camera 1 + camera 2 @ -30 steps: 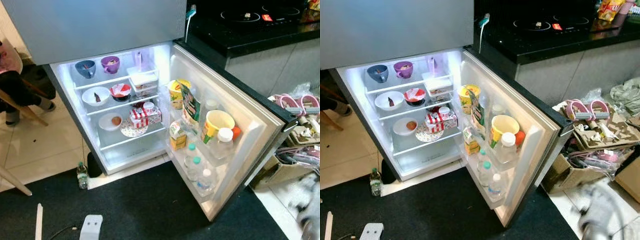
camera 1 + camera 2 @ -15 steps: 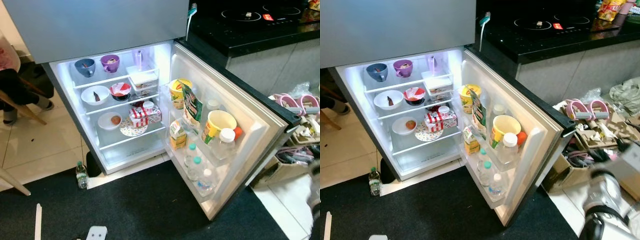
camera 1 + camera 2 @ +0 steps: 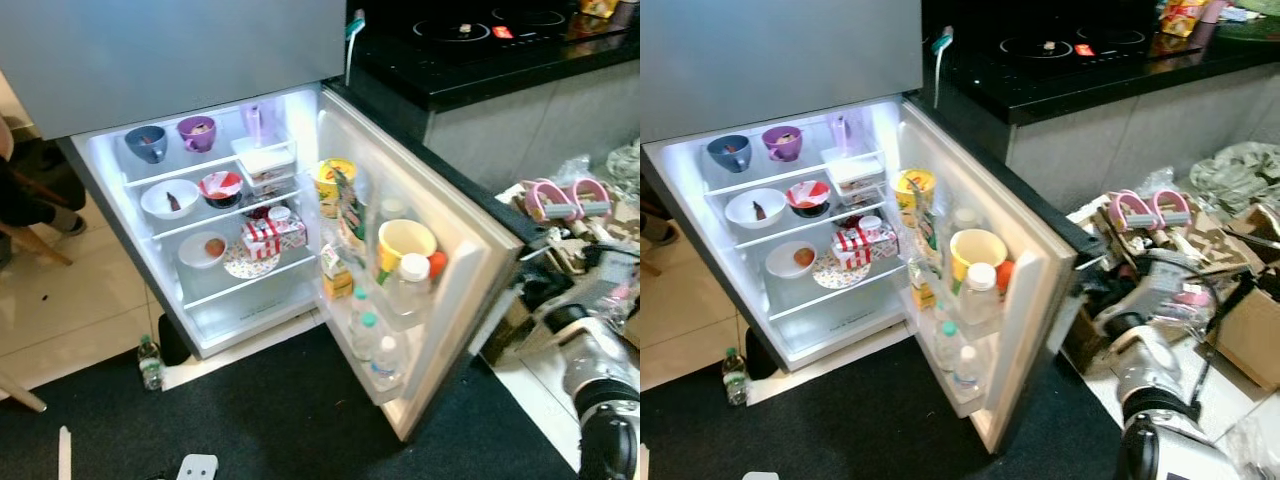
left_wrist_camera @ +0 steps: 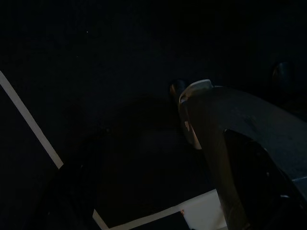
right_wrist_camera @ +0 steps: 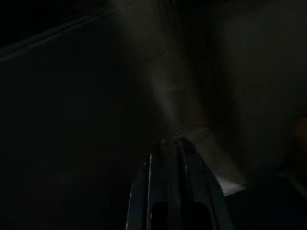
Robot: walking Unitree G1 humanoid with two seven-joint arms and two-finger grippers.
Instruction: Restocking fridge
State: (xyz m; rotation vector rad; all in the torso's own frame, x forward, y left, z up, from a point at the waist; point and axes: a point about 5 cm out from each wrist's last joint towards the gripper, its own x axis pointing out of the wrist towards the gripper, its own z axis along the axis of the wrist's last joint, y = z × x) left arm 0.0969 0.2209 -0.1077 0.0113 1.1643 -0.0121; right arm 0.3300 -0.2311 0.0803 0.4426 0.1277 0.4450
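From the head views the fridge (image 3: pixel 230 260) stands open with stocked shelves, its door (image 3: pixel 440 270) swung toward the raised right arm (image 3: pixel 1150 370), while both dark wrist views leave either claw's state impossible to tell.

The fridge (image 3: pixel 240 330) stands open, its door (image 3: pixel 470 250) swung to the right with a yellow cup (image 3: pixel 405 243) and bottles (image 3: pixel 368 335); the right arm (image 3: pixel 600 400) looks blurred.
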